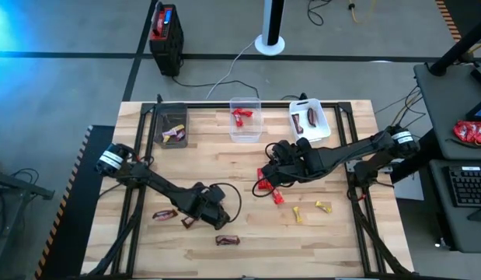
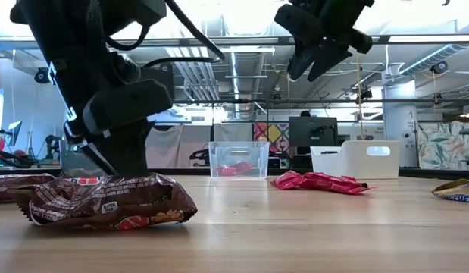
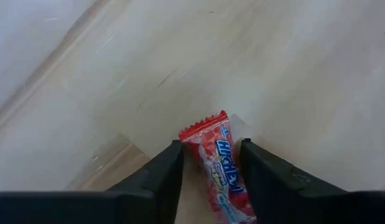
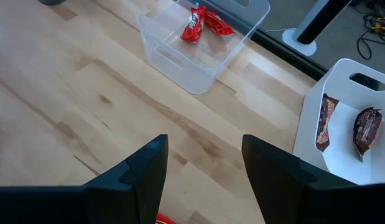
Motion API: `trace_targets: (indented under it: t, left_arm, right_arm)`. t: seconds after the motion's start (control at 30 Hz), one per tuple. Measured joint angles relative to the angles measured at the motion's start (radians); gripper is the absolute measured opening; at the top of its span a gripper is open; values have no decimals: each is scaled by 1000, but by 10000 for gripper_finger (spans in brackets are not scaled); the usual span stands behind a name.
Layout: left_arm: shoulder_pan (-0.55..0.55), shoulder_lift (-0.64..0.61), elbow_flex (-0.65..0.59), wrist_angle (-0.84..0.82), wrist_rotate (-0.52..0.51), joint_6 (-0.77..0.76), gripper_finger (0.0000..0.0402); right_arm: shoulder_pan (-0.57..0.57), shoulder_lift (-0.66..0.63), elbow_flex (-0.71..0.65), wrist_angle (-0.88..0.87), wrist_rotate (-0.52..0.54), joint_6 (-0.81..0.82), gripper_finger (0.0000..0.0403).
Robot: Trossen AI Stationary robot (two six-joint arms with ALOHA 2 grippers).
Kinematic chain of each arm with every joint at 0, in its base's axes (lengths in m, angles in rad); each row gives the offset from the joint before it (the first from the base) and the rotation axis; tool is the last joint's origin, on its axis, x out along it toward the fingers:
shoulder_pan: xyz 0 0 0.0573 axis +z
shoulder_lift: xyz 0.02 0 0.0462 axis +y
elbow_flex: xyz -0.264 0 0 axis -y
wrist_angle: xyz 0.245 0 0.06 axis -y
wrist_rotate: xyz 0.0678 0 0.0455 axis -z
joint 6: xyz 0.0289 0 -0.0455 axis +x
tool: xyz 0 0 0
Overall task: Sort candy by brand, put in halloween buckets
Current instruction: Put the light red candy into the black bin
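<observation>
My left gripper (image 1: 217, 208) is low over the near-left part of the table, closing on a small red candy (image 3: 218, 163) with blue lettering. My right gripper (image 1: 270, 159) hangs open and empty above mid-table, raised high in the low view (image 2: 314, 64). Beneath it lie red bars (image 1: 265, 187). Brown bars (image 1: 164, 215) lie flat around my left gripper, one close to the low camera (image 2: 105, 201). Two yellow pieces (image 1: 297, 214) lie right of centre. Along the far edge stand the dark grey bin (image 1: 172, 124), the clear bin (image 1: 245, 118) holding red bars, and the white bin (image 1: 310, 120) holding brown bars. My left gripper has the red candy between its two fingers (image 3: 170, 163), which lie along the wrapper's long sides. The crimped free end (image 3: 204, 129) sticks out past the fingertips. The gripper's shadow falls on the wood below; the candy is not yet lifted.
A third brown bar (image 1: 227, 240) lies near the table's near edge. A black-and-red box (image 1: 165, 37) and a white post base (image 1: 270, 42) stand on the floor beyond the far edge. A side desk with a keyboard (image 1: 465, 187) and red wrappers (image 1: 471, 132) is on the right.
</observation>
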Motion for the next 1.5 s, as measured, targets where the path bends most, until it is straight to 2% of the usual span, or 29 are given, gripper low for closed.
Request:
trace_targets:
  t: [0.27, 0.37, 0.6, 0.77, 0.97, 1.1, 1.33, 1.5]
  left_arm:
    - [1, -22, -3, 2, 24, 72, 42]
    - [1, -42, -5, -4, 26, 111, 20]
    - [13, -113, -5, -42, -2, 196, 36]
    - [80, -218, -4, -263, -126, 209, 35]
    - [280, -362, -8, -497, -247, 282, 30]
    - [474, -448, -18, -533, -304, 412, 29]
    - [883, -512, -48, -464, -329, 686, 29]
    - [1106, -512, -106, -301, -245, 838, 29]
  right_arm:
    - [0, 0, 0, 0, 0, 1, 201]
    - [0, 0, 0, 0, 0, 3, 201]
    - [0, 0, 0, 0, 0, 4, 201]
    - [0, 0, 0, 1, 0, 4, 201]
    - [0, 0, 0, 7, 3, 11, 201]
    - [0, 0, 0, 12, 4, 11, 201]
    - [0, 0, -4, 17, 7, 9, 201]
    - [0, 0, -5, 16, 12, 8, 201]
